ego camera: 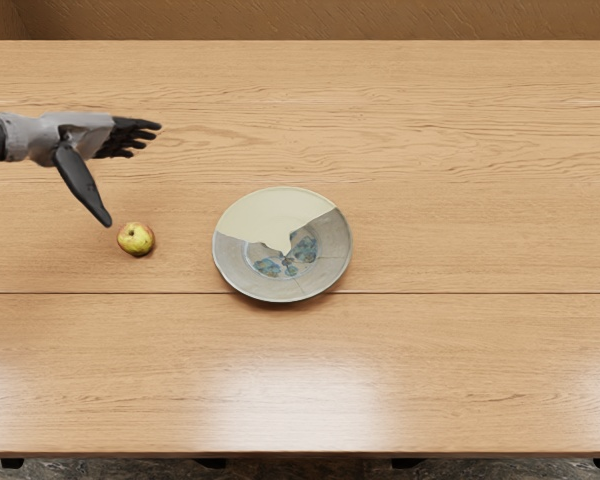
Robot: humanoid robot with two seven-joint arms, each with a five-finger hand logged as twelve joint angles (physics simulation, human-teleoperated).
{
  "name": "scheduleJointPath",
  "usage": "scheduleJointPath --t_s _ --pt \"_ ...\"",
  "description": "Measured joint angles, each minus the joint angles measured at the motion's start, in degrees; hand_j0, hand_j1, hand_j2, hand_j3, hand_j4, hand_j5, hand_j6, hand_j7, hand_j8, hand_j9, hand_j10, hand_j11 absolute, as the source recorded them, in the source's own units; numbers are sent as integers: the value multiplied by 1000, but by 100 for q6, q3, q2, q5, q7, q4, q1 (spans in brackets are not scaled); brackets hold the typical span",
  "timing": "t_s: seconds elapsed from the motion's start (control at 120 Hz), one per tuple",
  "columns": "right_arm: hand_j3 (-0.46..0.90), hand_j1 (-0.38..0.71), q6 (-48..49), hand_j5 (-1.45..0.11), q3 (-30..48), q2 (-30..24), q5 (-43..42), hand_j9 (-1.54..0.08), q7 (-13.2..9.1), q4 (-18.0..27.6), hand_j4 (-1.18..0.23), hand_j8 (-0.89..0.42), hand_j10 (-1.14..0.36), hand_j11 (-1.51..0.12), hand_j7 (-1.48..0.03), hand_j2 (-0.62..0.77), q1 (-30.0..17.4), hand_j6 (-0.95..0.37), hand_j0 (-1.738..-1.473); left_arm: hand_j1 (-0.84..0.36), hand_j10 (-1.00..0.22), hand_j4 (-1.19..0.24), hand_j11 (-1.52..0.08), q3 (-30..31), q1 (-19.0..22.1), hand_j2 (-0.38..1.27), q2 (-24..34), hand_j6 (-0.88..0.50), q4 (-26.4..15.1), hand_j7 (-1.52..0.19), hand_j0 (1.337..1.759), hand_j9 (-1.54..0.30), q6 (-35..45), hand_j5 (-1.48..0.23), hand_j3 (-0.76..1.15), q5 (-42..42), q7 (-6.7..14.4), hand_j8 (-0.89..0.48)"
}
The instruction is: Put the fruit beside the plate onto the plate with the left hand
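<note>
Reaching in from the picture's left edge, the left arm hangs over the far-left part of the wooden table [430, 350], its grey forearm ending in the left hand [85, 140]. The dark fingers [132, 133] are spread a little apart and point toward the right. The long dark thumb [83, 185] juts down and to the right, away from the palm. The hand is loose and grasps nothing.

The fruit is a small yellow-green apple [135, 238] with a reddish blush on one side. It sits on the table to the left of the plate [270, 212], near it but not touching, with a strip of bare wood between the two. In the picture the thumb's tip ends just above and to the left of the apple, clear of it. How high the hand is above the tabletop cannot be told from this single view.

The plate is round and shallow, and lies flat a little left of the table's middle. A cream patch covers its far-left part, the rest is grey, and blue-green blotches ring the centre. The apple is not on it.

A thin seam [480, 292] runs across the tabletop from left to right, passing just under the plate's near rim and below the apple. Pale glare spreads over the near half of the wood. Beyond the far edge shows a brown strip of wall [300, 18], and below the near edge a dark mottled floor [300, 468].
</note>
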Motion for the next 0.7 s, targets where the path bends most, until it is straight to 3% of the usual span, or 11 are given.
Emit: scheduleJointPath --t_s 0.133,0.183,0.283,0.367,0.425,0.492,0.617,0.7 --pt "0 -333 -7 -17 6 0 0 -17 0 -1 -13 -13 -13 -17 -17 -3 8 -13 -1658 349 -2 -3 0 -3 -14 1 101 -4 1 0 1658 0 0 0 0 -33 155 -3" --pt "0 -333 -8 -17 7 0 0 -17 0 -1 -13 -13 -13 -17 -17 -3 10 -13 -1658 349 -2 -3 0 -5 -9 1 82 -4 -2 0 1658 0 0 0 0 -65 347 -3" --pt "0 -333 -9 -17 9 0 0 -17 0 -2 -13 -13 -13 -17 -17 -3 12 -13 -1658 349 -3 -3 0 -19 -51 1 35 -4 -18 0 1658 0 -1 0 0 -117 1217 -4" --pt "0 -333 -9 -17 12 0 0 -17 0 -2 -13 -13 -13 -17 -17 -3 17 -13 -1658 349 -3 -3 0 -50 -284 1 36 -4 -146 0 1658 0 -1 0 0 -145 2192 -4" --pt "0 -333 -9 -17 13 0 0 -17 0 -2 -13 -13 -13 -17 -17 -3 21 -13 -1658 349 -2 -3 0 -65 -431 1 148 -4 -693 0 1658 0 -2 -1 0 -216 2704 -4" --pt "0 -333 -10 -17 14 0 0 -17 0 -2 -13 -13 -13 -17 -17 -3 26 -13 -1658 349 -3 -3 0 -80 -657 1 281 -4 -1407 0 1658 0 -1 0 0 -227 3027 -4" --pt "0 -333 -10 -17 20 0 0 -17 0 -2 -13 -13 -13 -17 -17 -3 35 -13 -1658 349 -2 -3 0 -96 -861 1 1012 -4 -2840 0 1658 0 -1 0 0 109 3278 -4" --pt "0 -333 -10 -17 20 0 0 -17 0 -2 -13 -13 -13 -17 -17 -3 38 -13 -1658 349 -3 -4 0 -76 -755 1 818 -5 -3492 0 1658 0 288 -1 0 706 3338 -4"
